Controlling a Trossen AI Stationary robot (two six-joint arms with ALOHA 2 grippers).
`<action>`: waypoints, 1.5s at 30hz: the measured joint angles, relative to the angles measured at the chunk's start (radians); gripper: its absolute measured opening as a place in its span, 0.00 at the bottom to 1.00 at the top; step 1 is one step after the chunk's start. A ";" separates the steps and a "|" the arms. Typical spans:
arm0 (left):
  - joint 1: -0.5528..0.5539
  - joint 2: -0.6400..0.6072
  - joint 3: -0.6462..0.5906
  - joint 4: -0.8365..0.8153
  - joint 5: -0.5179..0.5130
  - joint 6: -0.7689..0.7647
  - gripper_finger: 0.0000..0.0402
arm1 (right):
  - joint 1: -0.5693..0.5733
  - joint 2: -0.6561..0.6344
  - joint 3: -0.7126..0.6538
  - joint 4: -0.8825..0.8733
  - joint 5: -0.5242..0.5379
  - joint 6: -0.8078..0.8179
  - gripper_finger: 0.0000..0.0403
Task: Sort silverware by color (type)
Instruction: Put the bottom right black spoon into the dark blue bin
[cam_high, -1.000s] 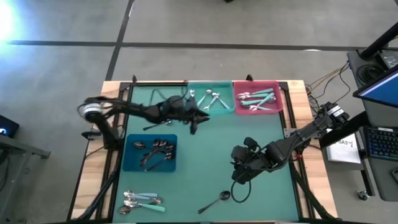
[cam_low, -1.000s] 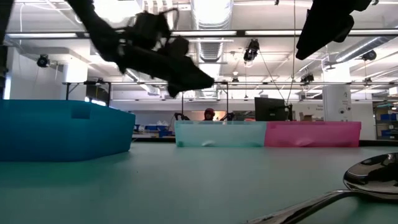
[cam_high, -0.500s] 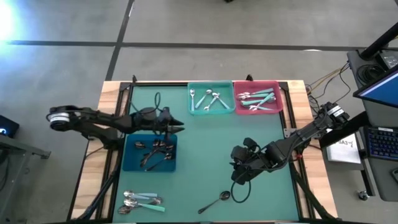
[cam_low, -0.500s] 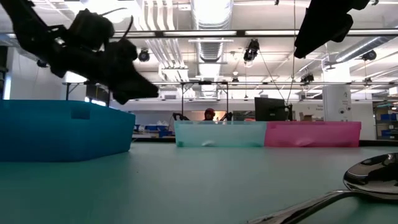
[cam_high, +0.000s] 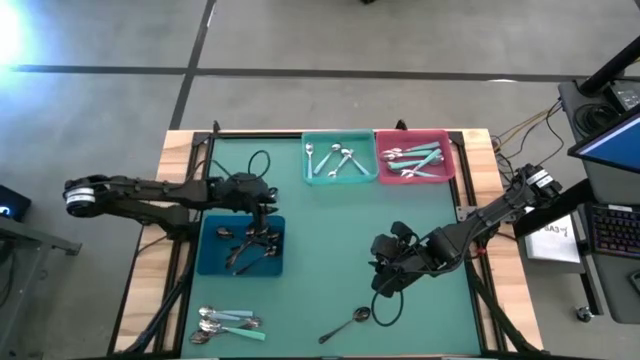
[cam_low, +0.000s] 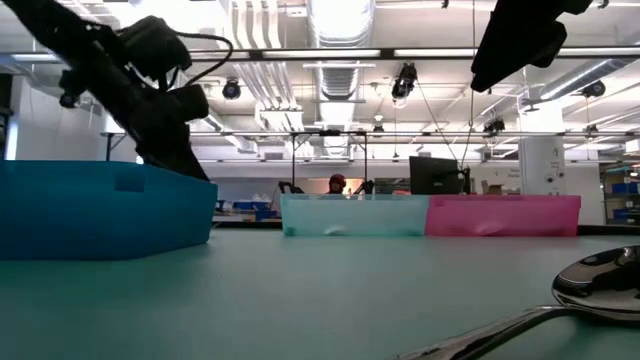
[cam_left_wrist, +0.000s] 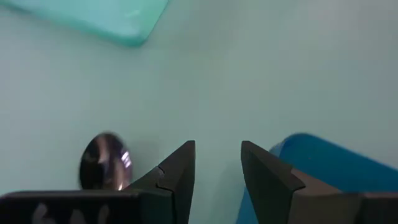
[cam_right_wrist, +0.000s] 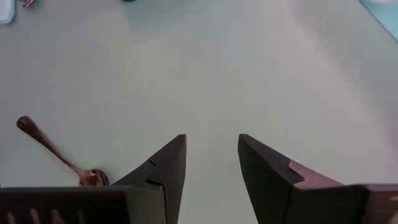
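Your landmark is the green table mat (cam_high: 330, 250); everything below is placed against it.

Largest on it is the blue bin (cam_high: 241, 245), on the mat's left half near the middle. It holds several dark spoons (cam_high: 252, 243) in a loose heap. Along the mat's far edge sit two smaller bins side by side, touching: the teal bin (cam_high: 339, 158) with light-blue-handled spoons (cam_high: 338, 160) in it, and to its right the pink bin (cam_high: 413, 156) with teal-handled spoons (cam_high: 415, 157).

Your left arm reaches in from the mat's left edge, and the left gripper (cam_high: 266, 203) hangs just beyond the far rim of the blue bin, above the mat. In its wrist view its fingers (cam_left_wrist: 179, 172) stand apart with a clear gap and nothing between them.

Your right arm comes in from the mat's right edge. The right gripper (cam_high: 386, 281) hovers over the mat right of centre, toward the near edge. Its jaws also stand apart at a moderate width, empty, with bare mat showing between them.

One loose dark spoon (cam_high: 346, 322) lies on the mat near its near edge, just short of the right gripper and apart from it. A small pile of mixed spoons (cam_high: 226, 323), silver and teal-handled, rests at the mat's near-left corner.
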 joint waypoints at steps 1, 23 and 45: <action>0.000 0.000 0.024 -0.051 -0.006 0.000 0.28 | 0.000 0.000 0.000 0.000 0.000 0.000 0.34; 0.130 -0.001 0.087 -0.427 -0.181 0.012 0.38 | 0.000 0.000 0.000 0.000 0.000 0.000 0.34; 0.145 0.227 0.059 -0.277 -0.181 -0.075 0.51 | 0.000 0.000 0.000 0.001 0.000 0.000 0.34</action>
